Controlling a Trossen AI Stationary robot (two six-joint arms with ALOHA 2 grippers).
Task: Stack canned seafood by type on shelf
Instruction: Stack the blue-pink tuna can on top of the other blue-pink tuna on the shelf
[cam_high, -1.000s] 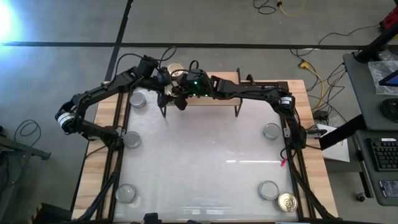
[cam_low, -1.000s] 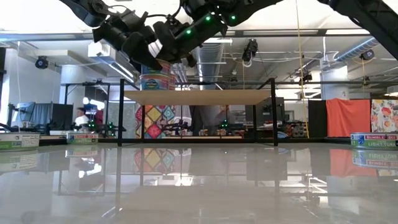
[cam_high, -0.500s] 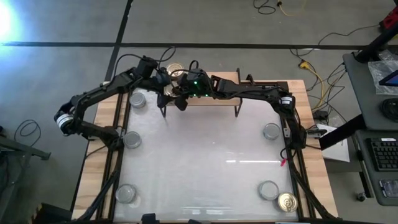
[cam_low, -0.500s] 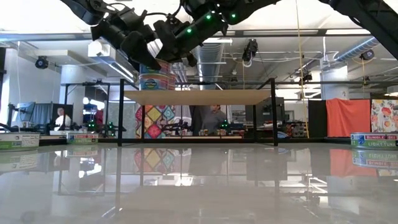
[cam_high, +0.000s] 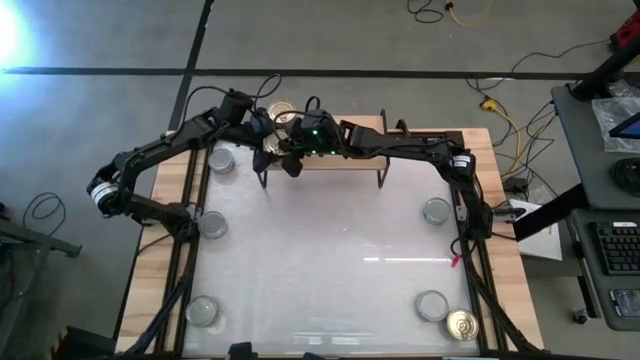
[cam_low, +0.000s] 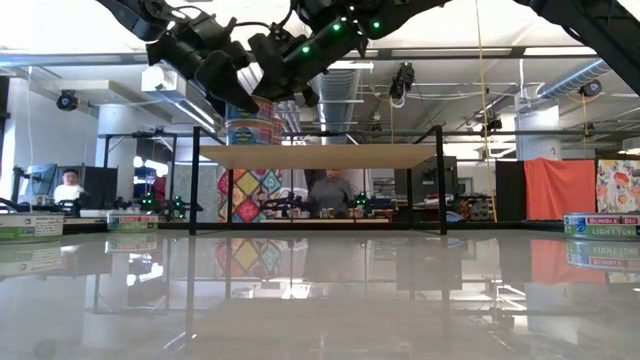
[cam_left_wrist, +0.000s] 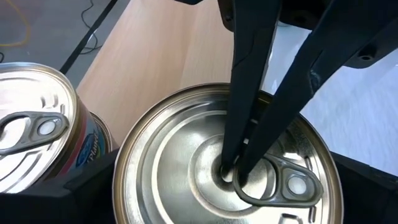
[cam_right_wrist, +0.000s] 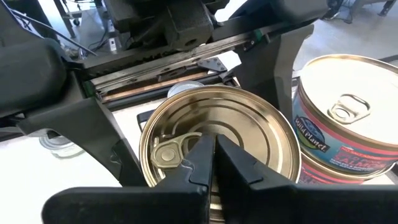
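Observation:
A canned seafood tin with a gold lid (cam_left_wrist: 174, 155) stands at the left end of the shelf (cam_low: 320, 156). My left gripper (cam_left_wrist: 224, 208) is open, one finger (cam_right_wrist: 93, 127) on each side of this tin. My right gripper (cam_left_wrist: 233, 177) is shut, its tips on the lid. Close beside the tin stands a second tin (cam_right_wrist: 348, 118) with a silver lid and a blue and red label. In the low view a labelled tin (cam_low: 250, 132) rests on the shelf's board under both grippers. In the high view the arms meet over the shelf's left end (cam_high: 285, 140). My right gripper presses its shut fingertips on the middle of the gold lid (cam_left_wrist: 214, 165), right beside the pull ring (cam_left_wrist: 280, 183). The fingers slant down onto it from above. The tin stands upright. My left gripper has the tin's wall between its open fingers; whether they touch it, I cannot tell.
Several silver-lidded tins stand on the white table top: three along the left side (cam_high: 212, 225) and two on the right (cam_high: 436, 211). One gold-lidded tin (cam_high: 462, 325) stands at the near right corner. The shelf's right part (cam_high: 350, 160) is bare board.

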